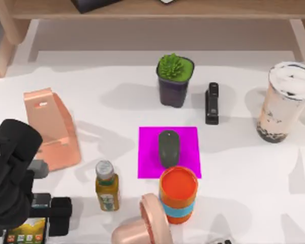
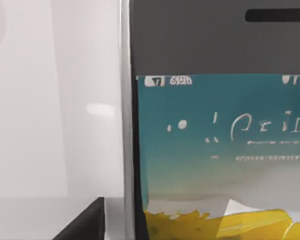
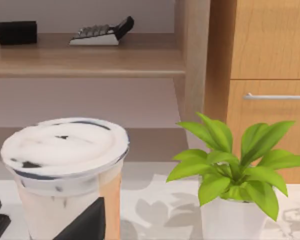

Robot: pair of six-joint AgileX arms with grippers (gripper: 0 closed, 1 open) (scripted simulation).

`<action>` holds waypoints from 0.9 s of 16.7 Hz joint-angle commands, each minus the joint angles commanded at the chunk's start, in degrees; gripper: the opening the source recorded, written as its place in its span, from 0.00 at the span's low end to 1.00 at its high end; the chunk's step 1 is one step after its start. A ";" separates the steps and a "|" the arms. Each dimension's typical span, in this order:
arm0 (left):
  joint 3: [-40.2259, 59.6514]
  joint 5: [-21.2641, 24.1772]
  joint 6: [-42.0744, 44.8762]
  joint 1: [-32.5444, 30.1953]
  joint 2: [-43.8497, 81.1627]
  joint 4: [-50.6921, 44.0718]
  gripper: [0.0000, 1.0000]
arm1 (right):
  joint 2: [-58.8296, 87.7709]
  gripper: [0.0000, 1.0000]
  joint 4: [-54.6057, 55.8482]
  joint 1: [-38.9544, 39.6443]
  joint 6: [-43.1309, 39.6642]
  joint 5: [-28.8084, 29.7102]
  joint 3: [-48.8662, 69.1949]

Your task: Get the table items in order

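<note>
Down at the near-left corner of the table, well to the left of the magenta mat [image 1: 185,140], the left gripper [image 1: 40,213] sits over the smartphone [image 1: 25,233]; whether its jaws have closed on the handset cannot be told. The left wrist view looks straight onto the phone's bright screen [image 2: 220,150] from close range. The phone step appears to be in hand, with the copper-coloured phone stand [image 1: 53,129] waiting left of the mat as the likely destination. Next, the phone would need a firm grip, a lift and an upright seat in that stand. The dark grey mouse [image 1: 169,147] already rests on the mat. The milk-tea cup [image 1: 284,101] stands far right of the mat, and the right wrist view faces it [image 3: 65,170] closely.
</note>
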 joint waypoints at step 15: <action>0.00 0.00 0.00 0.00 0.00 0.00 0.00 | 0.00 1.00 0.00 0.00 0.00 0.00 0.00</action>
